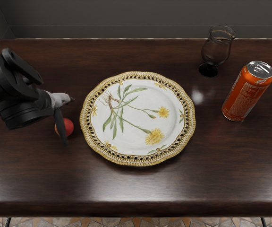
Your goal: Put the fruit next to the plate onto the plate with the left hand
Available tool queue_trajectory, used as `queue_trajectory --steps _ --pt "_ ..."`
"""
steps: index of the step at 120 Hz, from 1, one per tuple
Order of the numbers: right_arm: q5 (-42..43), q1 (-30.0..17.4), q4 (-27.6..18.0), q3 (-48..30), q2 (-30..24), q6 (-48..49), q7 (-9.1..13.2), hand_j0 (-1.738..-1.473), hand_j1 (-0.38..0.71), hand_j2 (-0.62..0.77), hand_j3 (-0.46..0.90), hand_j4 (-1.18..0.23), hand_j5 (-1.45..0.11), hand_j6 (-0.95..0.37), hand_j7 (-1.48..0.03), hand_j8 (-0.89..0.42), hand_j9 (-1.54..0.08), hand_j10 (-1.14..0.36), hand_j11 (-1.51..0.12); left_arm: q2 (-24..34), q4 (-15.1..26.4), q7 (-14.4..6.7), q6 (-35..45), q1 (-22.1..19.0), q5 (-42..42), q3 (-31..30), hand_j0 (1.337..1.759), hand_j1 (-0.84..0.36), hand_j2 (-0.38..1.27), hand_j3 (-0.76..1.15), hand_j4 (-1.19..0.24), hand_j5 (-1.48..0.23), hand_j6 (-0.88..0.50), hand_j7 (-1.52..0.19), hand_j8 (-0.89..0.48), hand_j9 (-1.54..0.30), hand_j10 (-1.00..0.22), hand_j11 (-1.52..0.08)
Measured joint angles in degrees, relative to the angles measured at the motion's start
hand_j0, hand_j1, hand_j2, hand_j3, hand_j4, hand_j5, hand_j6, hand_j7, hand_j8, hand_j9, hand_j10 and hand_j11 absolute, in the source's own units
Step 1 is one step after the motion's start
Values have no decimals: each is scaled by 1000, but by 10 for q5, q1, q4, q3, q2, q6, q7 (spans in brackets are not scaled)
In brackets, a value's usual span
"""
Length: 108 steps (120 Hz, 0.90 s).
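Observation:
A small red fruit (68,126) lies on the dark table just left of the plate (138,118), a white plate with a woven gold rim and painted yellow flowers. My left hand (59,113) comes in from the left edge and hovers over the fruit. One dark finger (60,126) points down across the fruit's left side, partly covering it. The fingers look spread and I see nothing held. The right hand is out of view.
An orange soda can (247,91) stands at the right. A dark glass goblet (216,48) stands at the back right. The table's front edge (136,210) runs along the bottom.

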<state>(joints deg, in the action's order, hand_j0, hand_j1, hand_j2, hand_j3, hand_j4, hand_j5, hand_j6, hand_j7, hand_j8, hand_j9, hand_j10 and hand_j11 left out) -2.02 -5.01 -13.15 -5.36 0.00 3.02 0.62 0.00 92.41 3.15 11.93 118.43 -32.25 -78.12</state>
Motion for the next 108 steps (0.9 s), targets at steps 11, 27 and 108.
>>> queue_trajectory --steps 11,27,108 --pt "0 0 0 0 0 0 0 -1658 -331 -3 0 -15 -20 -15 -20 -15 -20 -15 -20 0 2 0 43 -17 -2 0 1658 340 1 0 -8 -10 -8 -10 -8 -10 -7 -10" --pt "0 0 0 0 0 0 0 -1658 -331 -3 0 -15 -20 -15 -20 -15 -20 -15 -20 0 1 3 68 -43 -3 4 1658 337 2 0 -10 -13 -10 -13 -10 -13 -10 -13" --pt "0 0 0 0 0 0 0 -1658 -331 -3 0 -15 -20 -15 -20 -15 -20 -15 -20 0 21 8 184 -53 -20 60 1658 150 33 0 -166 -215 -166 -215 -166 -215 -166 -215"
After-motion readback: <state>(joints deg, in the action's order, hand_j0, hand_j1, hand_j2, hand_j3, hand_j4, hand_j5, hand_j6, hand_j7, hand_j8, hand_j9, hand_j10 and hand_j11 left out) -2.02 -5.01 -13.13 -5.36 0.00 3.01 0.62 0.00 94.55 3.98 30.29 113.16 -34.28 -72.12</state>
